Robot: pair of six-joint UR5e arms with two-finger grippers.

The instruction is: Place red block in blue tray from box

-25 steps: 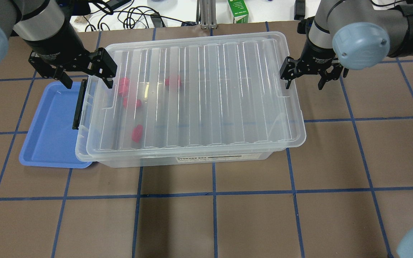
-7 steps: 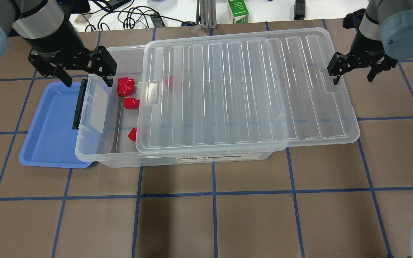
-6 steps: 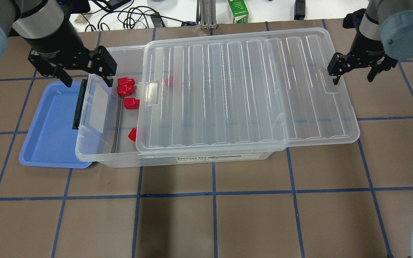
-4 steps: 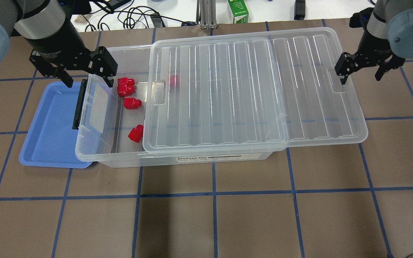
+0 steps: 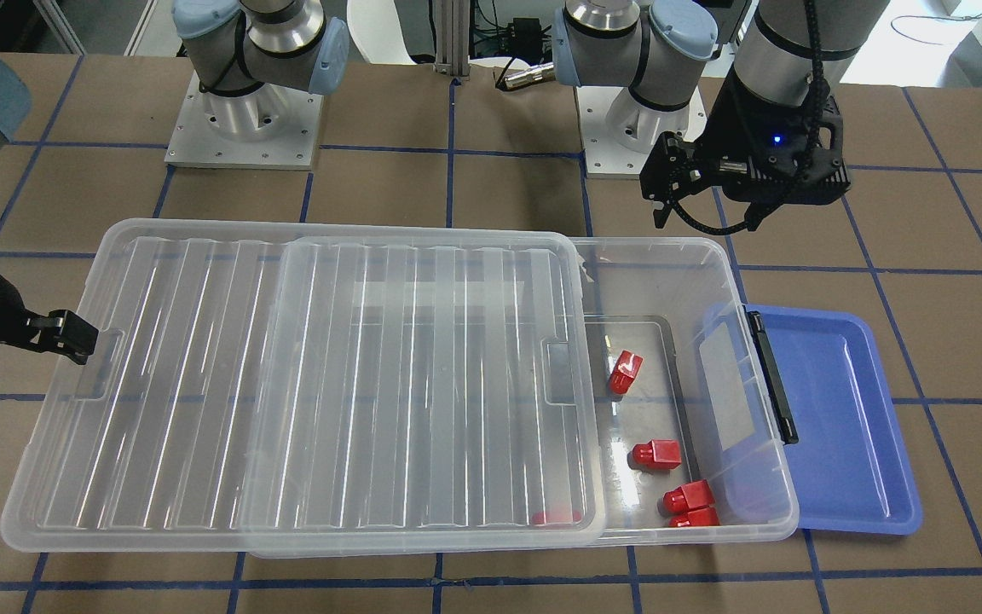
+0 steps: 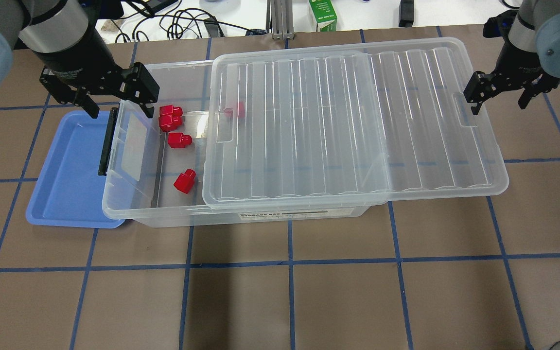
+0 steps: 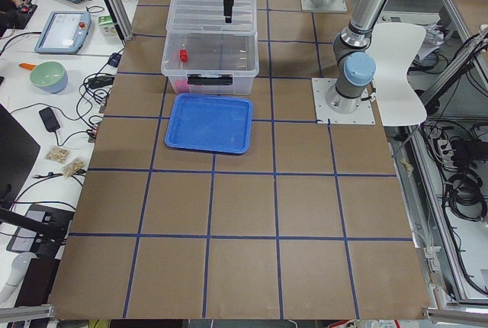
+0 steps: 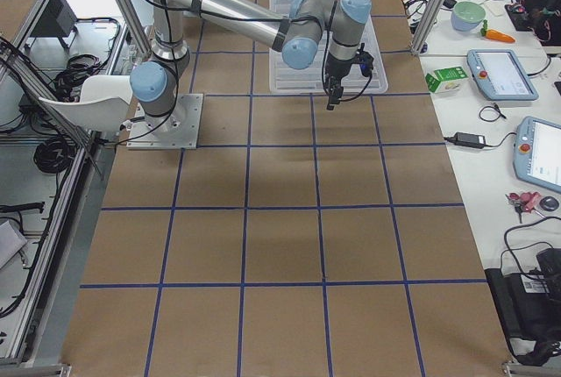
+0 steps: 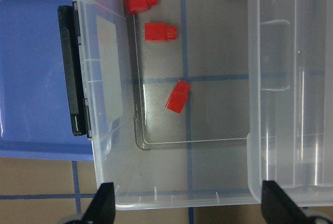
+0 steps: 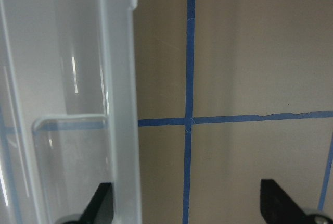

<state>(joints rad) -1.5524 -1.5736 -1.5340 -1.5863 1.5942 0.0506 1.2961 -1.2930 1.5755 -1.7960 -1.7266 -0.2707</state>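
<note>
The clear box (image 6: 163,216) has its ribbed lid (image 6: 353,126) slid partly off to the right. Three red blocks (image 6: 179,140) lie uncovered near the latch end, a fourth (image 6: 184,181) sits nearer the front, and a fifth (image 6: 235,110) shows through the lid. The blue tray (image 6: 63,175) lies empty against the box's left end. My left gripper (image 6: 117,99) is open and empty above the latch end; its wrist view shows the blocks (image 9: 178,97) below. My right gripper (image 6: 501,95) is open, one finger (image 6: 474,92) at the lid's right-hand recess.
A black latch (image 6: 107,141) closes off the box's left end beside the tray. A green carton (image 6: 323,15) and cables lie beyond the table's far edge. Brown table with blue tape lines (image 6: 289,262) spreads in front of the box.
The lid has slid further to the right along with my right gripper, uncovering more of the box and the front block. My left arm has not moved.
</note>
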